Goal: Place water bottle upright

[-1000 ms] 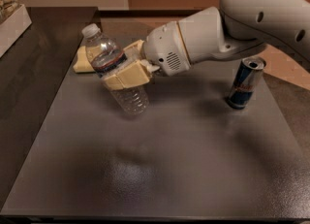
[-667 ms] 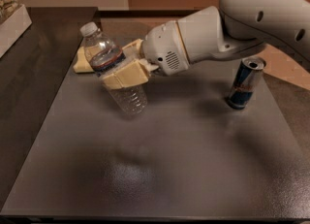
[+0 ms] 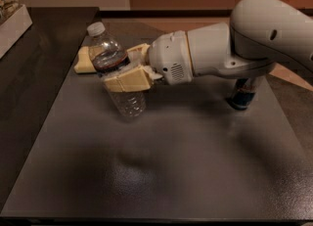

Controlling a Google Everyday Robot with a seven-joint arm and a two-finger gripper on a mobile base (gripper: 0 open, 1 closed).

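Observation:
The water bottle is clear and ribbed, with a white cap at its upper left and a dark label band round its middle. My gripper is shut on the bottle's middle, with one tan finger in front and the other behind. The bottle hangs above the grey table, tilted with the cap up and to the left and its base down and to the right. The white arm reaches in from the right.
A blue-and-silver drink can stands at the right, partly hidden behind the arm. A yellow sponge-like object lies behind the bottle at the table's back left. A white box sits on the dark counter at far left.
The arm has dipped a little, so it now covers the top of the can. The bottle stays in the gripper at much the same tilt.

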